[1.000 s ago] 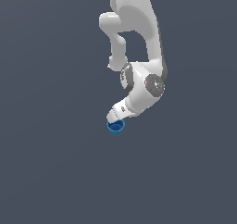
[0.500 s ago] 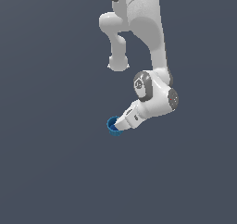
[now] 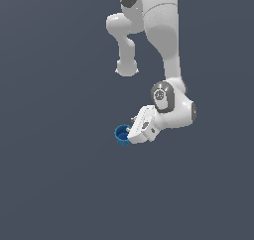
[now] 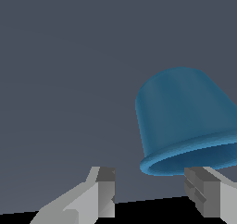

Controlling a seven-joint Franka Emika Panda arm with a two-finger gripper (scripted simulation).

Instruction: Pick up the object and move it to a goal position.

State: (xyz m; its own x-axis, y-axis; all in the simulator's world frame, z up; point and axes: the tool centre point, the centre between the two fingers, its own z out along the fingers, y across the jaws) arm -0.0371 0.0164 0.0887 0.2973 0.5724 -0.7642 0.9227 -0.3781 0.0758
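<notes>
While arm swung toward exterior view's right, gripper [image 3: 130, 133] tilted beside cup [image 3: 121, 134].

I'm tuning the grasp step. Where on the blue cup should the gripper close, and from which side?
Probably across the blue cup side wall, just behind the flared rim, with one finger on each side. In the wrist view the gripper is open and the cup sits off-centre toward one finger, so centre first.

Smooth, matt blue cup [image 4: 185, 121]
</notes>
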